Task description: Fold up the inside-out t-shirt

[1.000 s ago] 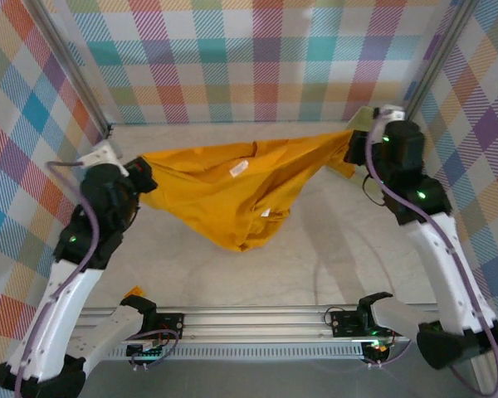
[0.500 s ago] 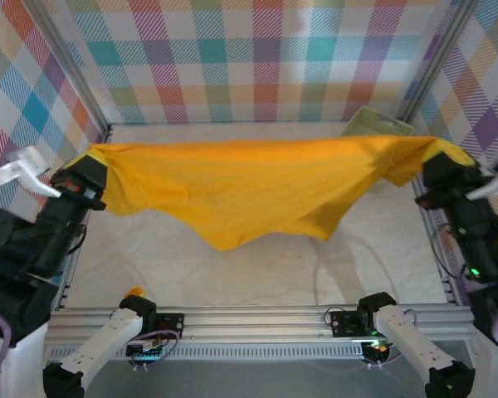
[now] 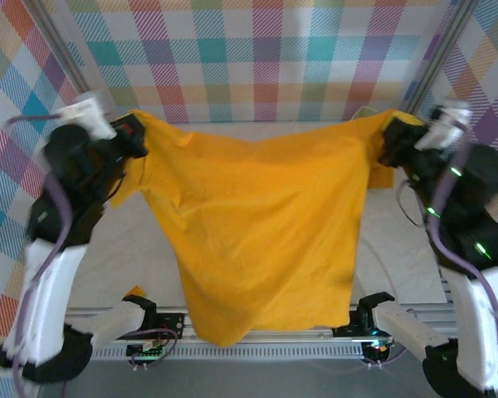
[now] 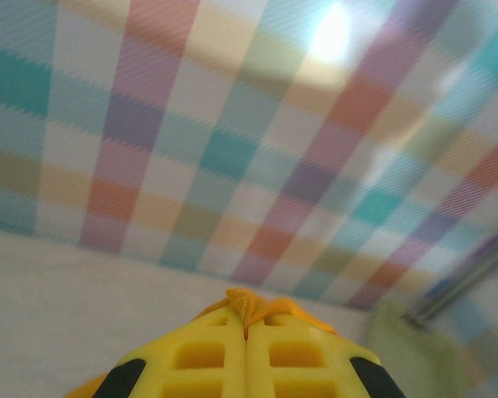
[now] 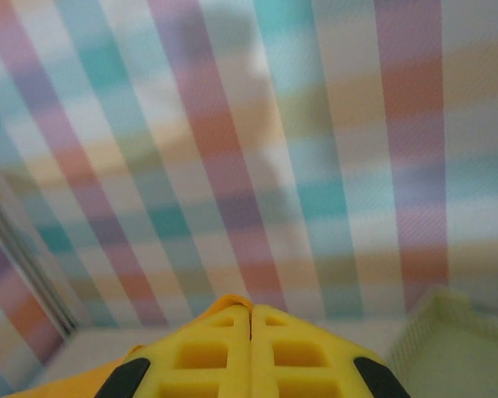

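Observation:
The inside-out t-shirt (image 3: 257, 224), mustard-orange, hangs in the air as a wide sheet stretched between both arms, its lower edge drooping over the near rail. My left gripper (image 3: 135, 131) is shut on its upper left corner; a pinch of orange cloth (image 4: 253, 305) pokes out past the yellow fingers (image 4: 203, 356). My right gripper (image 3: 390, 133) is shut on the upper right corner, with orange fabric (image 5: 232, 303) at the fingertips (image 5: 290, 352). Both wrist cameras look toward the checked walls. The shirt hides much of the table beneath it.
A pale green basket (image 5: 456, 348) sits at the back right corner, also seen as the basket (image 4: 398, 348) in the left wrist view. Checked walls (image 3: 257, 58) enclose the table on three sides. The aluminium rail (image 3: 398, 327) with the arm bases runs along the near edge.
Both arms swung inward and back with the shirt, from far apart at the sides. The cloth, earlier a shallow sagging band, now hangs long, down to the near rail.

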Motion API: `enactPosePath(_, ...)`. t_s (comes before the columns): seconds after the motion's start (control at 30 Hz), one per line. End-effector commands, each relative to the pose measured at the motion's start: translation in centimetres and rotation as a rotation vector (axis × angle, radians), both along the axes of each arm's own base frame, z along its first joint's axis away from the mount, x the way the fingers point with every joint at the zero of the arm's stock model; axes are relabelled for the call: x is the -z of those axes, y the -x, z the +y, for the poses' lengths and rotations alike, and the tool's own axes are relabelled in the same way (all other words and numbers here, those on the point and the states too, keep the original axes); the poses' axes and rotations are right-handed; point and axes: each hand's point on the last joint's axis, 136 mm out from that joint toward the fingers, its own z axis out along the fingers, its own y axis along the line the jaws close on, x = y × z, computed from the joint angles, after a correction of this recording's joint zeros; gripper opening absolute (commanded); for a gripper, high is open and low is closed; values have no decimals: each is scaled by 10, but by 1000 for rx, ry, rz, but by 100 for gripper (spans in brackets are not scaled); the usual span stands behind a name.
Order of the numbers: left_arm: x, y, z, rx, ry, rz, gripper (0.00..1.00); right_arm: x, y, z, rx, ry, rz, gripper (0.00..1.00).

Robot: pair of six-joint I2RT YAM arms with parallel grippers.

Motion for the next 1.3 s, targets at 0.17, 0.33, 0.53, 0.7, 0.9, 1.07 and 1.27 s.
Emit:
enactPosePath(0.17,158,-152,12,-154,-162,347,0,144,-142,24,69,90,292,0)
enactPosePath(0.33,247,-228,17,-173,-172,516,26,223,-215,29,94,101,443,19)
enactPosePath(0.53,268,-255,38,-258,-226,703,82,264,-256,15,165,130,643,86)
enactPosePath(0.7,245,-208,40,-259,-166,688,94,258,-214,23,79,89,646,91)
enactPosePath(0.9,275,-128,21,-181,-2,711,95,288,-138,51,-56,-11,765,91)
enactPosePath(1.07,337,-70,-2,-110,31,804,94,345,-78,89,-156,-47,946,87)
enactPosePath(1.27,400,-21,-14,-60,19,924,93,423,-29,125,-237,-37,1153,84)
